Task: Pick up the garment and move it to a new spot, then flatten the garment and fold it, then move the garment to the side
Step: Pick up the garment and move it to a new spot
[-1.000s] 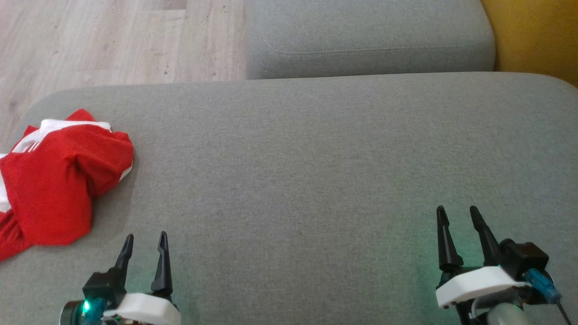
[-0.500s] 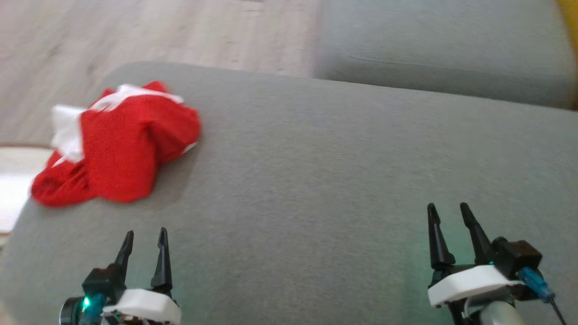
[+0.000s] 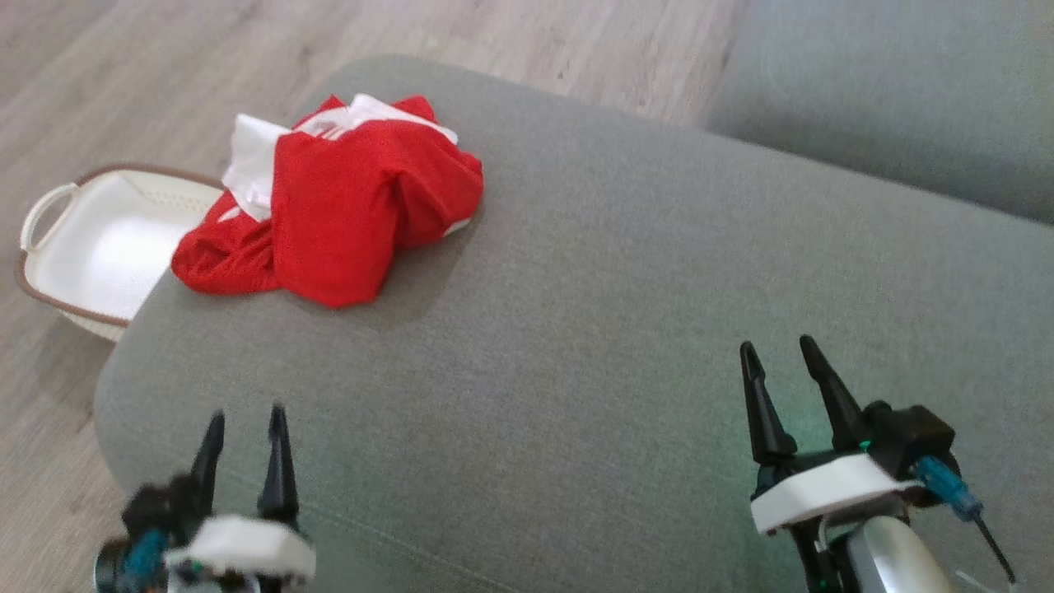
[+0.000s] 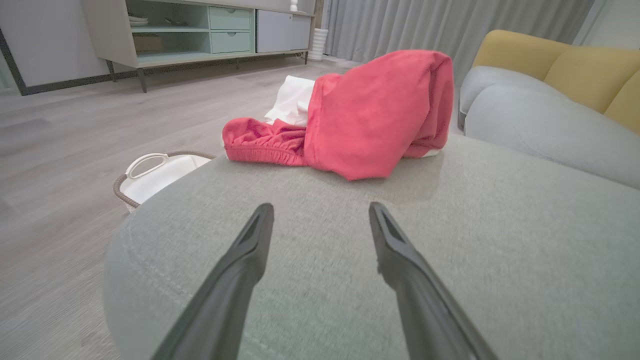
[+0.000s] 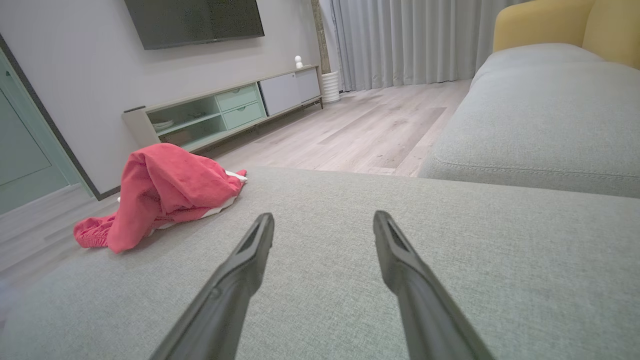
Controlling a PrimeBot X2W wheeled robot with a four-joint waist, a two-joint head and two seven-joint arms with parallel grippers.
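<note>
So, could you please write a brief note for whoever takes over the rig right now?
Left pincer: open, empty, over the grey cushion.
Right pincer: open, empty, over the same cushion.
Garment: red and white, crumpled in a heap at the cushion's edge, on the left pincer's side, beside a white basket on the floor.
Done: nothing; the garment is not yet picked up.
Left: pick up, move, flatten, fold, set aside.

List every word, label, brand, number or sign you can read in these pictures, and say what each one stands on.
No text can be read anywhere.
On the garment: red cloth with white stripes and panels, no lettering on the folds that show.
On the basket: plain white, no label visible.
On the television: dark screen, no logo legible.
On the cabinet: shelf items too small to tell.
</note>
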